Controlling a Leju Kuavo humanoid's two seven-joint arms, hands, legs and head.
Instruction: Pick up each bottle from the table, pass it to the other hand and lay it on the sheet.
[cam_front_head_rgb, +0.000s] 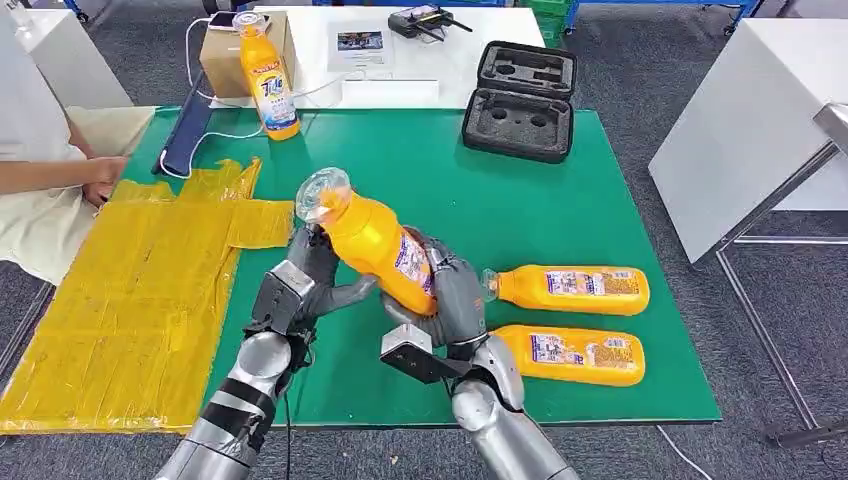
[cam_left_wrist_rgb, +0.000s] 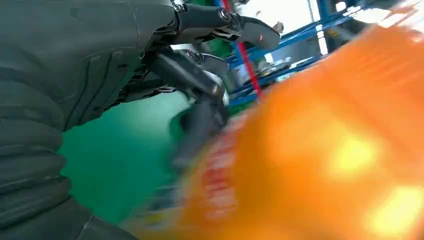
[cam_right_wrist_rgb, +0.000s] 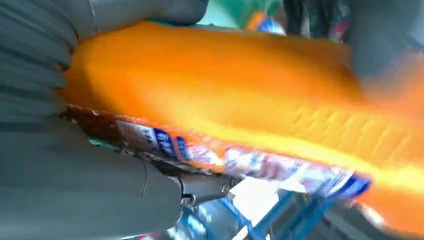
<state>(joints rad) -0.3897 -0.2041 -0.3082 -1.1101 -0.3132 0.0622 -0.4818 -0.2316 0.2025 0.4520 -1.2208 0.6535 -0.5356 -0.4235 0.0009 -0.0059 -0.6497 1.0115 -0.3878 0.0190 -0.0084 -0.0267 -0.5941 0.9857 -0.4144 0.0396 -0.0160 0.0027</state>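
Note:
My right hand (cam_front_head_rgb: 455, 300) grips an orange detergent bottle (cam_front_head_rgb: 372, 243) by its lower body and holds it tilted above the green mat (cam_front_head_rgb: 450, 180), cap up and to the left. The right wrist view shows the bottle (cam_right_wrist_rgb: 225, 90) lying across my right hand (cam_right_wrist_rgb: 60, 190). My left hand (cam_front_head_rgb: 305, 280) is right beside the bottle's upper part, its fingers (cam_left_wrist_rgb: 200, 70) spread near the blurred bottle (cam_left_wrist_rgb: 340, 150) and not wrapped around it. The yellow sheet (cam_front_head_rgb: 130, 300) lies on the left. Two more bottles (cam_front_head_rgb: 570, 288) (cam_front_head_rgb: 572, 355) lie on the mat at the right. Another (cam_front_head_rgb: 268, 80) stands upright at the back.
A person's hand (cam_front_head_rgb: 100, 180) rests at the sheet's far left corner. A black foam case (cam_front_head_rgb: 520, 100) lies open at the mat's back edge, with a cardboard box (cam_front_head_rgb: 222, 55) and cables behind the upright bottle. A white table (cam_front_head_rgb: 750, 120) stands to the right.

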